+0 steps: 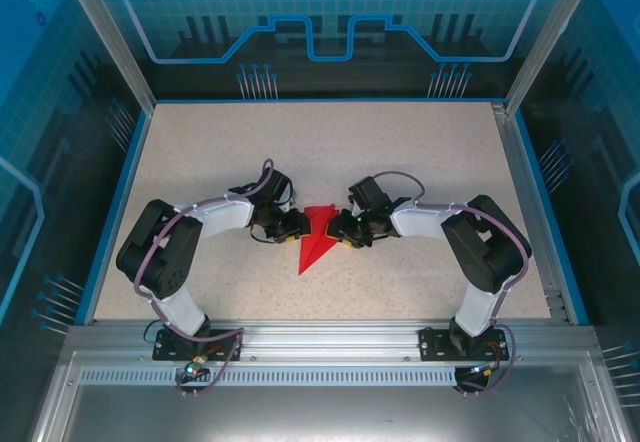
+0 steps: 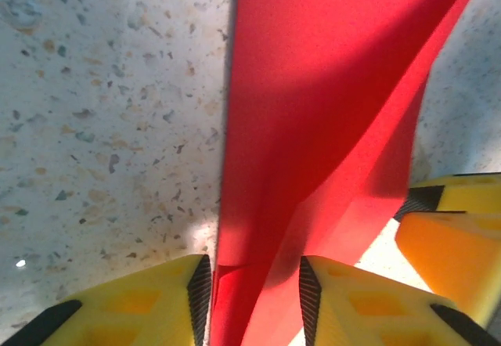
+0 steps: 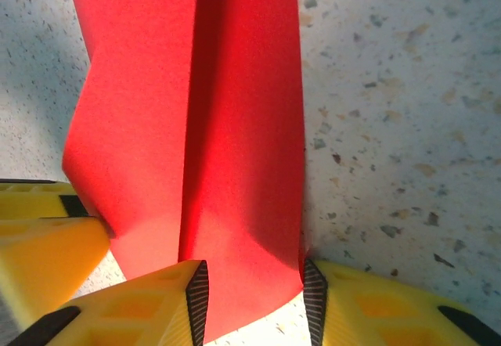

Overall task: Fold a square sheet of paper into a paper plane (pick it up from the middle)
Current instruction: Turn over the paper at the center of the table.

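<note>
Red paper plane lying mid-worktop, between left end effector and right end effector; each straddles a fold, half-spread, and whether it is clamped cannot be told. Advisable: press both sides evenly along the centre crease, avoiding tears
</note>
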Robot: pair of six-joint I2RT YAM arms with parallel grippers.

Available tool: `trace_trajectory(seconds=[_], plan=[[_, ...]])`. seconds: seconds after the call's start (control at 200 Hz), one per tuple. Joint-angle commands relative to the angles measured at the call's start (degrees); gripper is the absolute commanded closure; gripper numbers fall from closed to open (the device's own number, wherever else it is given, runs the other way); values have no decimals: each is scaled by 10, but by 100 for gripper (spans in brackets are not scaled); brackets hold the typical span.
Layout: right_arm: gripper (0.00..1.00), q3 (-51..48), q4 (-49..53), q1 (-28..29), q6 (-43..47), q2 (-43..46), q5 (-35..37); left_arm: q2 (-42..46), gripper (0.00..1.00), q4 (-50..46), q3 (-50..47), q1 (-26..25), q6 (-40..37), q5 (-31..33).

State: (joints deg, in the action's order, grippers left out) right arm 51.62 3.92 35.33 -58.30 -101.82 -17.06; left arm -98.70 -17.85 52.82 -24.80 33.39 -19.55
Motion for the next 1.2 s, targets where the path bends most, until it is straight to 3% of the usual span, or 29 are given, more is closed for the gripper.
trace_trajectory(seconds=[0.0,0.645,1.195], plan=[[60,-8,-41,6,-20,-8,-11,-20,65,-26,18,3,-18,-18],[56,12,-88,6,-21,-28,-35,-22,75,-32,9,3,-14,-6],[66,42,-129,14,-9,-75,-39,-9,76,-19,-5,3,2,-7]])
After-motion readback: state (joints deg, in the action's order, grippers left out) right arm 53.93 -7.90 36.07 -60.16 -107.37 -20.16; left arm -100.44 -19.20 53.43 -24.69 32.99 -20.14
